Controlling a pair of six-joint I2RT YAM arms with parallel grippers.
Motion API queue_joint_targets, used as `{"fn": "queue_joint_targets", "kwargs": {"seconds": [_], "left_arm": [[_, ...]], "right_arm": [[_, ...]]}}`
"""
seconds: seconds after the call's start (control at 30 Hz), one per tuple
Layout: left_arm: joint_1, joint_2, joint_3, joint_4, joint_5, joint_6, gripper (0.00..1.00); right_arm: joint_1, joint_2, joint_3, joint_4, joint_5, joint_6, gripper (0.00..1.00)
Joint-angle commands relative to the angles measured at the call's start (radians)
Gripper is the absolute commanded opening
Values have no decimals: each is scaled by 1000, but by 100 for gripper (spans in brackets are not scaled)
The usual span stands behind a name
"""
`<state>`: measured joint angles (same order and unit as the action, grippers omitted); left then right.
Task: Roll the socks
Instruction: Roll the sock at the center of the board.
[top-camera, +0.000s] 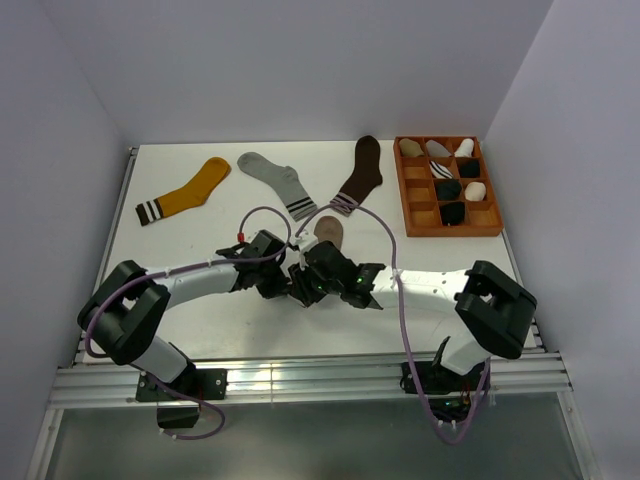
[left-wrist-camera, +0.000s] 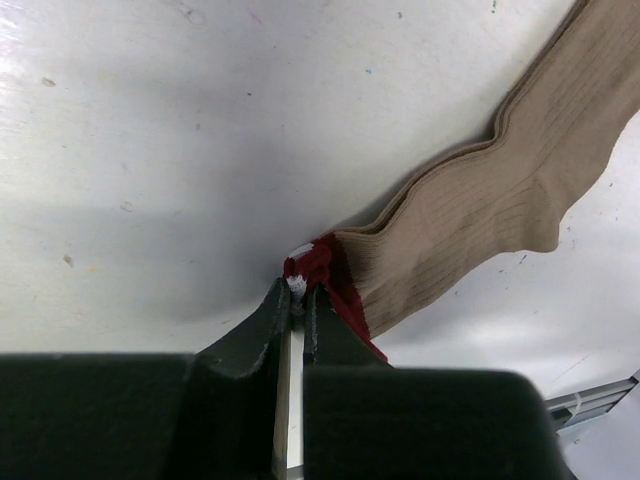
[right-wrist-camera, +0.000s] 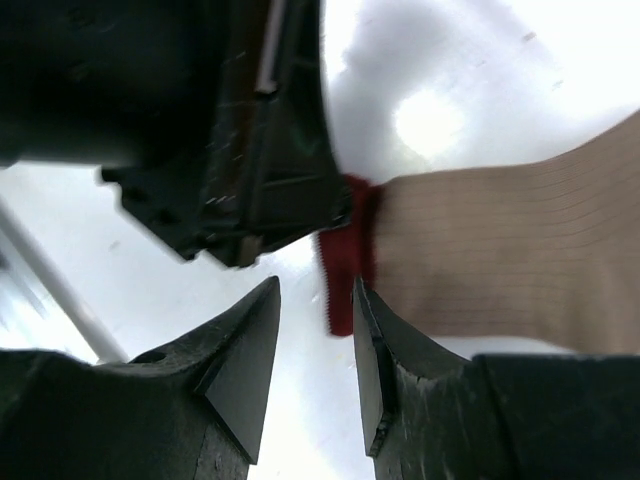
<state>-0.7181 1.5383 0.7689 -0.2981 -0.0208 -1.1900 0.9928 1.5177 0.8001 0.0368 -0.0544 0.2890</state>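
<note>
Logging what I see, nearest item first.

1. Left end effector: clenched. Its jaws pinch the maroon cuff of the taupe sock, with a fleck of white trim showing at the pinch.
2. Right end effector: released, jaws parted and holding nothing. It faces the left one from the opposite side. The cuff edge sits just beyond its fingertips, and I cannot tell whether either tip touches the fabric.
3. Taupe sock, from overhead: it lies mid-bench, with its cuff end hidden under the two meeting wrists and its foot end pointing to the far side. On the left wrist view its ribbed leg runs away up and to the right, flat on the bench with a slight ripple along one edge.
4. Far row, left to right: a mustard-yellow sock with a striped cuff, a light grey sock with a striped cuff, and a dark brown sock with its cuff nearest me. All three lie flat and apart from one another.
5. Far right: a wooden tray divided into compartments. It holds pale bundles along the back row, a black-and-white striped bundle, and black bundles further forward.
</note>
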Motion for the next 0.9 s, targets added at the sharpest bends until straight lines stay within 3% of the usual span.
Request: {"fn": "queue_joint_targets", "kwargs": {"seconds": [0.0,0.23,0.53,0.87], "left_arm": [[-9,20,18,-55,-16,33,0],[-9,19,9,-46,-15,27,0],[-9,25,-16,-19,5,4,0],[-9,37,15,-49,4,1,0]], "right_arm": [[32,51,45,-29,117,-70,43],[50,75,33,-28,129,-56,41],[20,-50,-84,15,231,6,41],[85,-145,-128,97,232,-77,43]]}}
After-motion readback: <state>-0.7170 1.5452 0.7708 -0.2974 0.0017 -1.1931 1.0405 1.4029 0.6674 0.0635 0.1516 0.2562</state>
